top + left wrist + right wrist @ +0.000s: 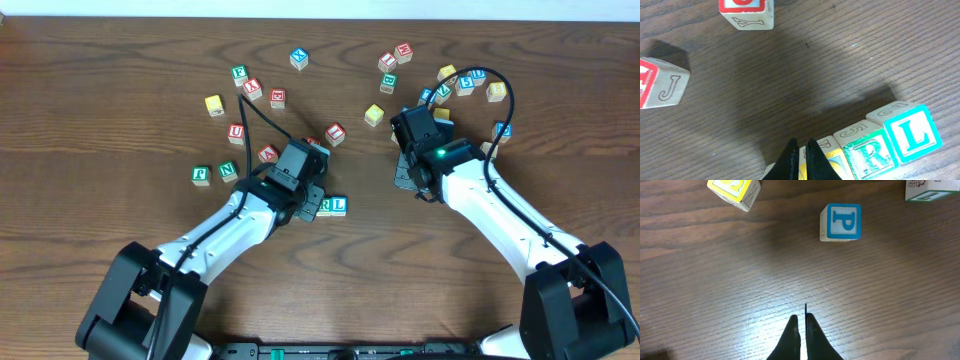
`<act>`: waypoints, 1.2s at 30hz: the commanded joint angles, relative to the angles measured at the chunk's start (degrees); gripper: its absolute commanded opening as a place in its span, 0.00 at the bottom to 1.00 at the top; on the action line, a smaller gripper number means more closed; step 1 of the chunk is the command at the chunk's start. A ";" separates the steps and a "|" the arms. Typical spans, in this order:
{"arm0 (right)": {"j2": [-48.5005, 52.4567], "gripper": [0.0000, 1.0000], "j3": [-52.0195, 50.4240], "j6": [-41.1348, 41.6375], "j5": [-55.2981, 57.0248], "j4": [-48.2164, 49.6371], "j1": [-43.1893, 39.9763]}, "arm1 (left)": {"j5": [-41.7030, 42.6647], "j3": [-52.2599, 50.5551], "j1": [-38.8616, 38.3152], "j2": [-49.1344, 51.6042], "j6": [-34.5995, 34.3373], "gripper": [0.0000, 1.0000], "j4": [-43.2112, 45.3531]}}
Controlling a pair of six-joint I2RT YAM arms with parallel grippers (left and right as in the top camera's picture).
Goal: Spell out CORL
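In the left wrist view a green R block (870,156) and a cyan L block (912,132) stand side by side in a row. A yellow-faced block (832,162) touches the R's left side; its letter is hidden. My left gripper (802,150) is shut and empty, its tips right over that yellow block. In the overhead view the R (324,207) and L (339,205) show beside my left gripper (309,200). My right gripper (802,322) is shut and empty above bare table, short of a blue P block (841,222). I cannot pick out a C block.
Red-lettered blocks (746,11) (660,82) lie beyond the left gripper. A yellow block (733,190) and a green block (930,190) lie beyond the right gripper (408,130). Several loose blocks are scattered at the back left (240,74) and back right (465,83).
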 commanded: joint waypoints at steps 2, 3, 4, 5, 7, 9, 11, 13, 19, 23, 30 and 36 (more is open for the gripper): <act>-0.61 0.01 0.90 0.37 -0.07 0.13 -0.22 | -2.80 1.60 0.02 0.81 1.07 0.07 -0.13; -0.61 0.01 0.90 0.39 -0.07 0.15 -0.22 | -2.80 1.60 0.02 0.81 1.07 0.07 -0.11; -0.61 0.01 0.90 0.39 -0.07 0.15 -0.22 | -2.82 1.60 0.02 0.81 1.07 0.07 -0.11; -0.61 0.01 0.90 0.39 -0.07 0.15 -0.22 | -2.82 1.60 0.02 0.92 1.07 0.07 -0.09; -0.61 0.01 0.90 0.39 -0.07 0.15 -0.22 | -2.84 1.60 0.02 1.49 1.07 0.07 0.26; -0.61 0.01 0.90 0.39 -0.07 0.13 -0.22 | -3.02 2.10 0.02 2.49 1.09 0.07 0.22; -0.61 0.01 0.90 0.39 -0.04 0.15 -0.22 | -3.02 2.80 0.02 3.08 1.09 0.07 -0.24; -0.61 0.01 0.90 0.37 -0.07 0.15 -0.22 | -3.02 3.32 0.02 3.34 1.09 0.07 -0.79; -0.61 0.01 0.90 0.39 -0.07 0.15 -0.22 | -2.99 3.37 0.00 3.43 1.27 0.07 -0.79; -0.61 0.01 0.90 0.39 -0.09 0.13 -0.20 | -2.99 3.37 -0.04 3.43 1.27 0.07 -0.83; -0.61 0.01 0.90 0.81 -0.04 0.42 0.92 | -2.97 3.34 -0.04 3.43 1.77 0.07 -1.49; -0.61 0.01 0.90 0.81 -0.04 0.44 0.90 | -2.95 3.34 -0.04 3.43 2.08 0.07 -1.88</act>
